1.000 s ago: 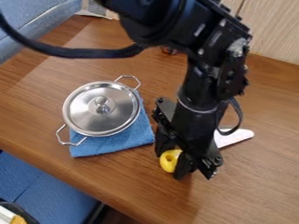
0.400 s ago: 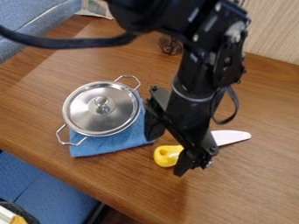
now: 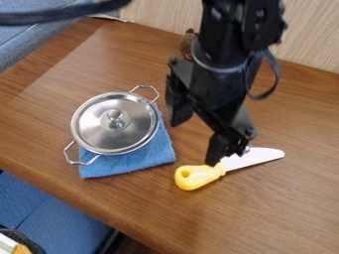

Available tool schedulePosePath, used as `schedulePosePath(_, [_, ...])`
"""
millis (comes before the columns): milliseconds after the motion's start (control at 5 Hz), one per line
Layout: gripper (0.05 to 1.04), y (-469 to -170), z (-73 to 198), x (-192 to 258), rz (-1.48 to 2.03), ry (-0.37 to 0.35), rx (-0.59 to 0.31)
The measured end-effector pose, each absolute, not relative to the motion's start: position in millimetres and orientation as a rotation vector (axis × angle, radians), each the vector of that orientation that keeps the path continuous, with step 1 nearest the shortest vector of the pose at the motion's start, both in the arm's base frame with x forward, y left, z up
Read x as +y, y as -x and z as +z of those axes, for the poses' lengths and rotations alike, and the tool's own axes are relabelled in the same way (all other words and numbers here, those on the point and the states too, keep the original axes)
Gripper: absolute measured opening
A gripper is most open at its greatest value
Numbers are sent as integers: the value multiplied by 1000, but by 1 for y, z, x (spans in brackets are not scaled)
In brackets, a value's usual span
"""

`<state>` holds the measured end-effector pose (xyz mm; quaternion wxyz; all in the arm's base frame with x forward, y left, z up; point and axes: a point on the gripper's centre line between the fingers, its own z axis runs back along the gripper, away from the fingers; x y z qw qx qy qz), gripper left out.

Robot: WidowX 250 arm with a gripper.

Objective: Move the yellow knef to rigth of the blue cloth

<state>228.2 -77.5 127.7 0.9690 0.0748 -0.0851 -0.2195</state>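
In the camera view, one black gripper point(image 3: 197, 130) hangs down above the wooden table point(image 3: 285, 213), on one arm point(image 3: 225, 64) that enters at the top edge. Its two fingers are spread well apart, released, with nothing held between them. One finger is near the blue cloth; the other is right over the knife, and whether it touches cannot be told.

There is one knife point(image 3: 210, 173), lying flat on the table to the right of the cloth. It has one yellow handle point(image 3: 195, 177), with one round hole near its end, just beside the cloth's lower right corner, and one pale blade point(image 3: 258, 157) pointing right and slightly up the view.

There is one blue cloth point(image 3: 149, 154), and on it stands one steel pot point(image 3: 94, 149) with two wire handles, one lid point(image 3: 99, 110) and one knob point(image 3: 115, 119). One small dark brown thing point(image 3: 188, 43) is behind the arm
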Motion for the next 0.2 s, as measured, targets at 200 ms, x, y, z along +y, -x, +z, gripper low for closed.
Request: schedulePosePath(200, [1001, -228, 128, -78, -445, -149, -175])
